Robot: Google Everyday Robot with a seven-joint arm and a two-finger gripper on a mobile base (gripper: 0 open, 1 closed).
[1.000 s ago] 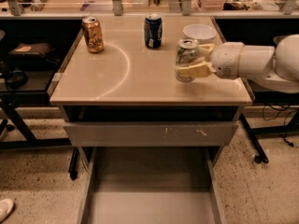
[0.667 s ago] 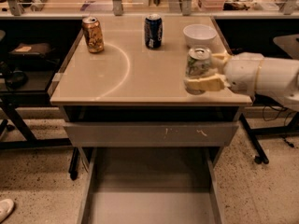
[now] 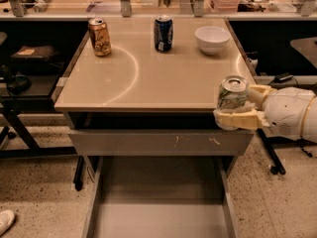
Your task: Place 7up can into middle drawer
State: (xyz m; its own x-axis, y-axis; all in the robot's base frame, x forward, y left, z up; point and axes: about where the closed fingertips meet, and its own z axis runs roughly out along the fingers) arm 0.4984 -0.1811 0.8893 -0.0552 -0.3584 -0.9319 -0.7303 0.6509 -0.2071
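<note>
Camera view, we note gripper [image 3: 236, 105] closed around upright 7up can [image 3: 232, 93] at table [image 3: 163, 86] near corner, middle drawer [image 3: 158, 209] standing open below-left of gripper, dark blue can [image 3: 163, 33], golden-brown can [image 3: 99, 36], white bowl [image 3: 212, 38] farther beyond gripper.

Your gripper [image 3: 233, 104] sits at the table's [image 3: 148, 83] front right corner, around the 7up can [image 3: 233, 94]. Its two fingers [image 3: 238, 119] are pale yellowish-cream, flat and blunt-ended. Behind them you see a rounded white wrist housing [image 3: 287, 114], smooth-shelled, with a thin darker seam curving across it.
</note>
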